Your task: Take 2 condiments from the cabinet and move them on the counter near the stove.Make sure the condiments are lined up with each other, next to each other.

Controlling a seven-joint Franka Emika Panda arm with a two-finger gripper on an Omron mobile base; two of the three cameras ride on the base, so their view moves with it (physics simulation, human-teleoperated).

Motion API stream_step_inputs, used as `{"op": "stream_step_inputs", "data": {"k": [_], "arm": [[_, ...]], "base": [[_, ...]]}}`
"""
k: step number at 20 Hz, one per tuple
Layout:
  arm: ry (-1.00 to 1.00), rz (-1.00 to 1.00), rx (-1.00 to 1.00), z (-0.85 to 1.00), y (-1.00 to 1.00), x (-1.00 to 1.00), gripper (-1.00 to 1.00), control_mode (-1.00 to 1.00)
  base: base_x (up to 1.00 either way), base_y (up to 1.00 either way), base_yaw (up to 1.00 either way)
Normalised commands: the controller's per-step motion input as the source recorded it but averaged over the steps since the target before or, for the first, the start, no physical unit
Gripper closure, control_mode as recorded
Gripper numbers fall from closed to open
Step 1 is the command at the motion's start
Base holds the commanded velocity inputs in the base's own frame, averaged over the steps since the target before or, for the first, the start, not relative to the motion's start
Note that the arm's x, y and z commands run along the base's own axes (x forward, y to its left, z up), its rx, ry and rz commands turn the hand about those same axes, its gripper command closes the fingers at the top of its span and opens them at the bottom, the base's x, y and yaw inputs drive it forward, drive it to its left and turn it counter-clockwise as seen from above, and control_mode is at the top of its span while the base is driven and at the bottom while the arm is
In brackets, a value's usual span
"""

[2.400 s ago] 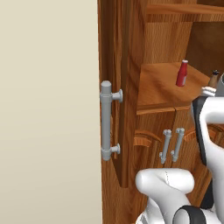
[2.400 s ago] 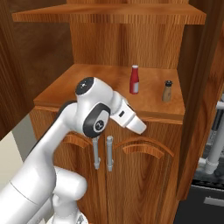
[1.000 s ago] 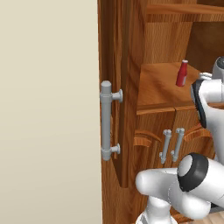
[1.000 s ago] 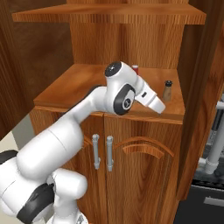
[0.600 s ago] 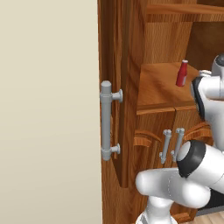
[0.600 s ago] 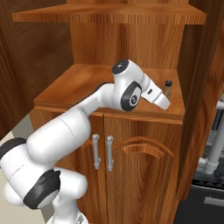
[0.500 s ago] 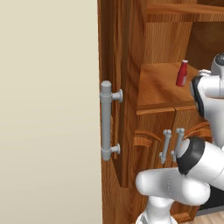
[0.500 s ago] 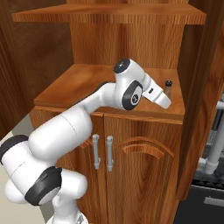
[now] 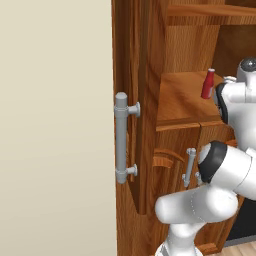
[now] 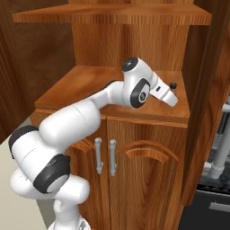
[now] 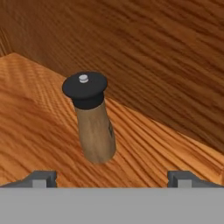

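On the cabinet (image 10: 148, 134) shelf stands a tan-brown shaker (image 11: 95, 131) with a black cap, upright in the hand view. My gripper (image 11: 111, 178) is open, and the shaker stands a little ahead of it, nearer the left fingertip (image 11: 40, 178), touching neither finger. From the right base view my hand (image 10: 165, 93) reaches over the shelf, with the shaker's cap (image 10: 173, 85) just beyond it. The red bottle (image 9: 207, 84) with a pale cap stands on the same shelf, left of my arm in the left base view. What looks like the stove is partly in view at the lower right of the right base view.
An open cabinet door with a thick grey bar handle (image 9: 121, 137) juts out at the left. Two closed lower doors carry grey handles (image 10: 104, 156). The cabinet's right side wall is close beside the shaker. An upper shelf (image 10: 112, 15) hangs overhead.
My arm has stretched farther over the shelf toward the shaker and now hides the red bottle in the right base view. The jaws have stayed open.
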Motion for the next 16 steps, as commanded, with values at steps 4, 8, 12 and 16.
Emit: {"op": "stream_step_inputs", "data": {"k": [4,8,12,16], "arm": [[0.0,0.01,0.0,-0.04,-0.09,0.22,-1.0,-1.0],[0.0,0.02,0.0,-0.11,-0.11,0.16,-1.0,-1.0],[0.0,0.01,0.0,-0.13,-0.1,0.13,-1.0,-1.0],[0.0,0.0,0.0,-0.1,-0.06,0.08,-1.0,-1.0]], "base": [[0.0,0.0,0.0],[0.0,0.0,0.0],[0.0,0.0,0.0],[0.0,0.0,0.0]]}}
